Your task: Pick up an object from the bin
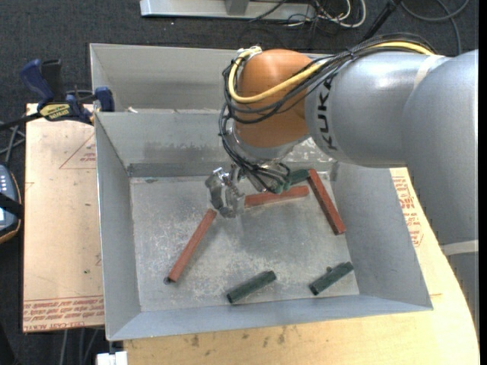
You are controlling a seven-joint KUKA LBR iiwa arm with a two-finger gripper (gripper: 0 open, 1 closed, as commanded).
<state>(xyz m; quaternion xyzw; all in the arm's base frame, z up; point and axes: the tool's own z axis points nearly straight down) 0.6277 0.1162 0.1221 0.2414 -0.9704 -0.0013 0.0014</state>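
The pincer (pixel 226 195) hangs low over the grey metal bin (pixel 114 226), a little toward 12 o'clock from the middle of the floor; whether it is wide or narrow cannot be told, and nothing can be seen held in it. Just beside its tip, at 7 o'clock, lies the upper end of a long red-brown stick (pixel 192 246), which runs flat across the floor toward 7 o'clock; whether tip and stick touch cannot be told. At 3 o'clock from the pincer a shorter red-brown stick (pixel 278 197) lies almost level, its near end close to the tip. Beyond it, also at 3 o'clock, a third red-brown stick (pixel 327 204) slants along the wall. Well apart, near the wall at 6 o'clock, lie two dark green sticks, one (pixel 251 286) at 5 o'clock from the pincer, the other (pixel 331 277) at 4 o'clock. Above the pincer sits the wrist's orange cover (pixel 266 97), wrapped in cables.
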